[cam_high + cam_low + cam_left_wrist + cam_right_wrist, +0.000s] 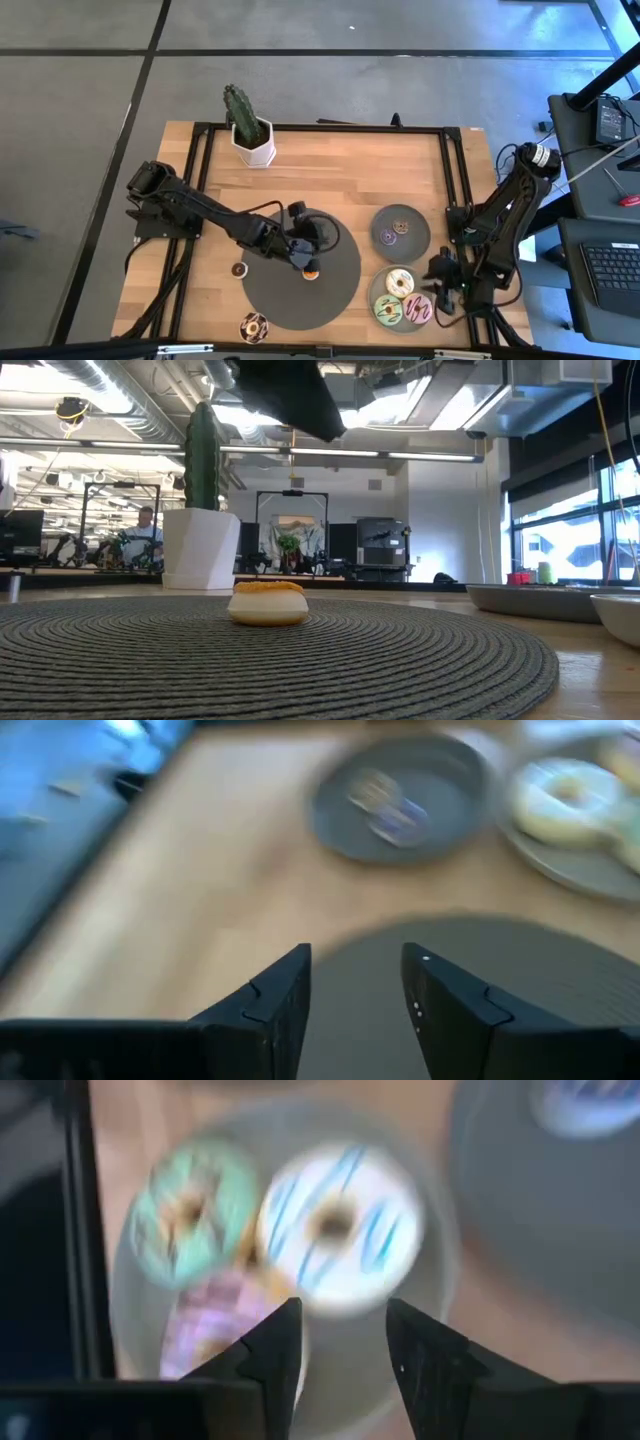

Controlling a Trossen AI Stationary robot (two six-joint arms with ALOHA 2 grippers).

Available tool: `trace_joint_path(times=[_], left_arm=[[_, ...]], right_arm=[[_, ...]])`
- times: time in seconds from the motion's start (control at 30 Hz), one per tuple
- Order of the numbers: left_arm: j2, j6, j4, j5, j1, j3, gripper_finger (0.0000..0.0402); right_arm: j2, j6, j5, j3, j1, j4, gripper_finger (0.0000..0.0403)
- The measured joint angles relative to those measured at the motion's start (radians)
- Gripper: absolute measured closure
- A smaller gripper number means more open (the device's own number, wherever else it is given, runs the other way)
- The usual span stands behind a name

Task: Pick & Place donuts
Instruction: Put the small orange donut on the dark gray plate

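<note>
Right now my left gripper [303, 252] hangs over the dark round mat [335, 295] with its fingers [275, 1005] parted and nothing between them. Just beside it, a mini orange donut [311, 272] sits flat on the mat, untouched; the low view shows it [268, 602] on the woven surface, free of the arm above. My right gripper [447, 280] is moving at the table's right edge, fingers [425, 1355] apart and empty, over the near plate [378, 290]. That plate holds three larger donuts: a cream one [399, 283], a pale green one [388, 309] and a pink one [418, 309], touching each other. The farther plate [418, 240] carries two mini donuts, purple [388, 237] and brown [401, 226]. Off the mat, on the wood, lie a small brown donut [239, 269] and a chocolate-sprinkled one [253, 326]. A potted cactus [247, 125] stands at the far edge.
</note>
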Motion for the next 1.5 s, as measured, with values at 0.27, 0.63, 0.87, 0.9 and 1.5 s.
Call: trace_joint_path(times=[0.27,0.63,0.87,0.9,1.5], left_arm=[[0.009,-0.053,-0.009,0.318,-0.014,-0.047,0.0253],[0.009,-0.094,0.123,0.406,-0.038,-0.19,0.0265],[0.01,-0.104,0.227,0.374,-0.036,-0.268,0.0283],[0.011,-0.104,0.238,0.378,-0.035,-0.276,0.0285],[0.154,-0.124,0.307,0.431,-0.016,-0.282,0.0303]], right_arm=[[-0.074,-0.182,0.19,0.0,-0.153,0.015,0.0254],[-0.087,-0.518,0.158,0.0,-0.337,0.124,0.0254],[-0.087,-0.531,0.158,0.0,-0.386,0.128,0.0254],[-0.087,-0.533,0.158,0.0,-0.392,0.128,0.0254],[-0.087,-0.547,0.111,0.0,-0.436,0.135,0.0253]])
